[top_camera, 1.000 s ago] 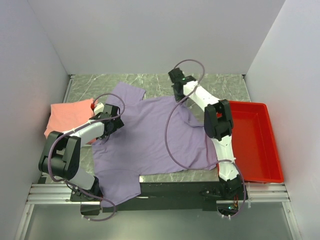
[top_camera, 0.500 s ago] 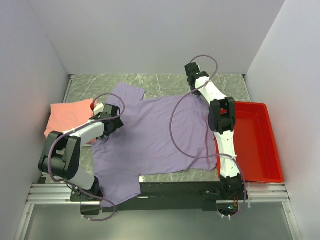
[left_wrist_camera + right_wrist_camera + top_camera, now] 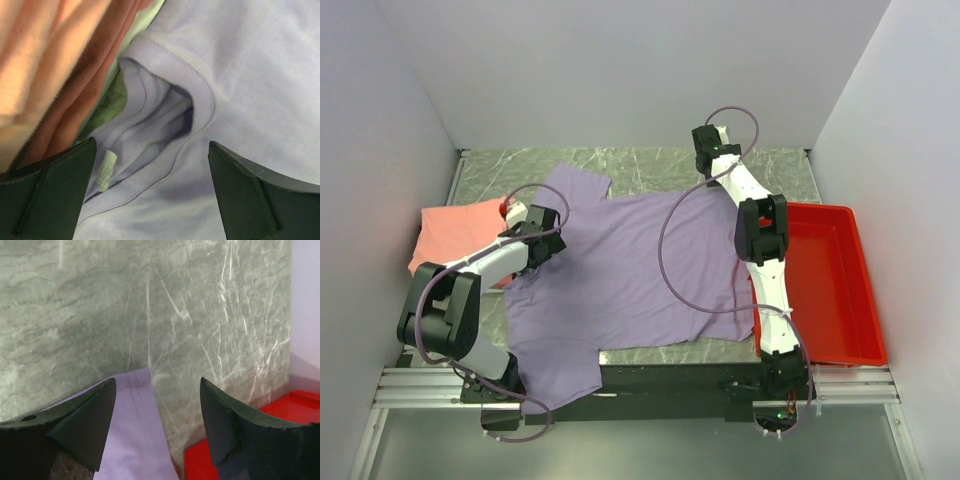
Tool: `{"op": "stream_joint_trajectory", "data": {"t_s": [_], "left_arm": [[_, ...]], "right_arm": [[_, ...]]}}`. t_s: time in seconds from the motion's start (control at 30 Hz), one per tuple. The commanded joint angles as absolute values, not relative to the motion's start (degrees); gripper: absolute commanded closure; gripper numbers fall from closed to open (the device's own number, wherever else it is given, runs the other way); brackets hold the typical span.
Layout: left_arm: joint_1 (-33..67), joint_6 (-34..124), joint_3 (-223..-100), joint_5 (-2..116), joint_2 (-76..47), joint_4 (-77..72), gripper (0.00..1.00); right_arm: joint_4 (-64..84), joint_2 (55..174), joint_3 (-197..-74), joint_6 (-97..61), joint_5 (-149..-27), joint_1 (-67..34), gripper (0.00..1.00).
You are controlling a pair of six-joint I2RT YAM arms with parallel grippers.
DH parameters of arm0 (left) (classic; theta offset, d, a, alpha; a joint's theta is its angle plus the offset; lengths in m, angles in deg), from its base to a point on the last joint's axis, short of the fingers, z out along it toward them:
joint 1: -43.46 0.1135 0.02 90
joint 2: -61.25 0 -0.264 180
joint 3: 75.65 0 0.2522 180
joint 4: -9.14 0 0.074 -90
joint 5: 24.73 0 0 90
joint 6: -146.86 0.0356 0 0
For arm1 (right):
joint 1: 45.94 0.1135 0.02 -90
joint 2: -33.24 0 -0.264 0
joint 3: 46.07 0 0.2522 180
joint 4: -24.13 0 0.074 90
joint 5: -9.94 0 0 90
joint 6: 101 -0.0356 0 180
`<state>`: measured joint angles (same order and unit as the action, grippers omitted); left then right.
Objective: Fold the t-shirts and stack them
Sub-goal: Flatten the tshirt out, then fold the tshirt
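**Top view.** The purple shirt (image 3: 630,270) lies spread flat on the counter (image 3: 650,168). Its long axis runs left to right, with the collar at the left and the hem at the right beside the red tray (image 3: 835,290). One sleeve (image 3: 555,375) drapes over the near edge. A folded pink shirt (image 3: 455,232) sits at the far left. The left hand (image 3: 548,228) is over the collar end and the right hand (image 3: 708,150) is at the far hem corner, so each arm is nearer its own end.

**Left wrist view.** The fingers are spread wide and hold nothing. The collar opening (image 3: 160,117), with its label (image 3: 106,172), lies directly ahead between them. A darker red shirt (image 3: 90,85) lies just beside it, under the pink one.

**Right wrist view.** The fingers are apart and empty. The hem corner (image 3: 132,440) lies between them, with bare counter beyond and the tray to the right.
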<state>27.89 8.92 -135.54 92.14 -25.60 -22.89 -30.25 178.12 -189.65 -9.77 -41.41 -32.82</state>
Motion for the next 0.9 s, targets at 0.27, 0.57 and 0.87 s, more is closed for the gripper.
{"op": "stream_joint_trajectory", "data": {"t_s": [0.27,0.57,0.87], "left_arm": [[27.9,10.5,-145.5,92.8,-21.9,-22.4,0.01],[28.2,13.1,-158.8,91.1,-38.2,-24.2,0.01],[29.8,15.7,-173.2,91.9,-54.7,-28.0,0.00]], "right_arm": [[-29.0,156.0,-171.2,-25.8,-60.9,-30.7,0.18],[-27.2,150.2,-155.8,-29.0,-72.4,-26.8,0.13],[-27.7,155.7,-158.0,-28.5,-73.1,-26.3,0.13]]}}
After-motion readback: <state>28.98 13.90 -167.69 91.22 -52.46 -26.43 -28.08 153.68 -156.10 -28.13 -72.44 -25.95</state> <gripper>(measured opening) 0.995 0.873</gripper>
